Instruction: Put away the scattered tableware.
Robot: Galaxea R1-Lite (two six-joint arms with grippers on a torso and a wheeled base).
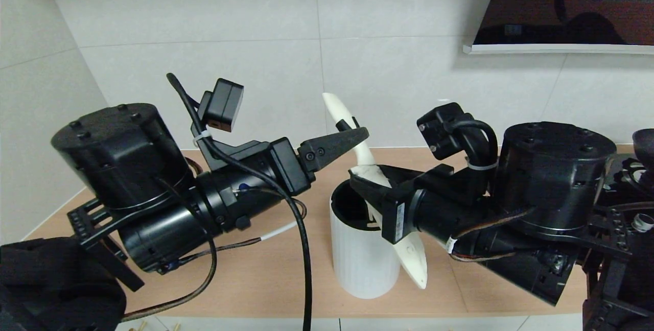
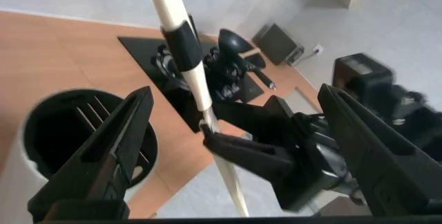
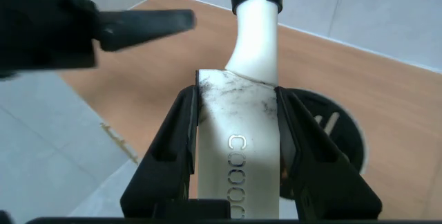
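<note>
Two grippers hovering over white holder (image 1: 363, 254) standing on counter (image 1: 255, 269). Right gripper (image 1: 369, 180) clamping knife (image 1: 414, 259) blade; left gripper (image 2: 235, 99) gaping wide around handle.

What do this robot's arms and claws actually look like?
Left arm and right arm are matte black: fat drum-shaped joints, slimmer cylindrical forearms. Left gripper and right gripper have tapered black wedge fingers. A boxy black camera tops each wrist; black cables, white-zip-tied, loop alongside.
</note>
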